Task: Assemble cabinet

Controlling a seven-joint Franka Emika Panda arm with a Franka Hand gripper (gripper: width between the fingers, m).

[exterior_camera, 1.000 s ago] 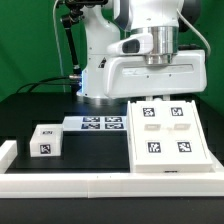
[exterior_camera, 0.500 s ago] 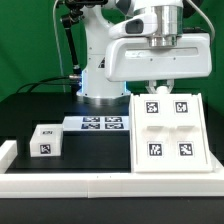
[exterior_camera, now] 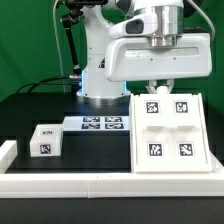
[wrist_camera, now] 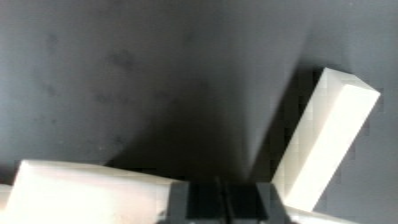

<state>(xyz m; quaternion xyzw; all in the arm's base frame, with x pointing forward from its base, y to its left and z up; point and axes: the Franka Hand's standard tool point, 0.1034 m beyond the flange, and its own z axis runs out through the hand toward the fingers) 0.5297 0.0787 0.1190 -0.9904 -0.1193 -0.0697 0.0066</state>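
Observation:
The cabinet (exterior_camera: 170,132) is a big white box tilted up at the exterior view's right, with four marker tags on its upper face. One small white tagged block (exterior_camera: 43,141) stands alone at the exterior view's left. My gripper (exterior_camera: 160,88) hangs just above the cabinet's far edge. In the wrist view its dark fingers (wrist_camera: 226,205) stand together with nothing between them. White cabinet surface (wrist_camera: 89,195) shows beside them, and a long white edge (wrist_camera: 329,140) on the other side. Other drawer blocks are not in view.
The marker board (exterior_camera: 100,123) lies flat between the small block and the cabinet, in front of the robot base (exterior_camera: 95,75). A low white border rail (exterior_camera: 100,184) runs along the table's front edge, with a short piece (exterior_camera: 8,150) at the left.
One second ago the hand sat lower, at the cabinet's far end. It rose by half a second ago, the cabinet tilting further up. Little has moved since.

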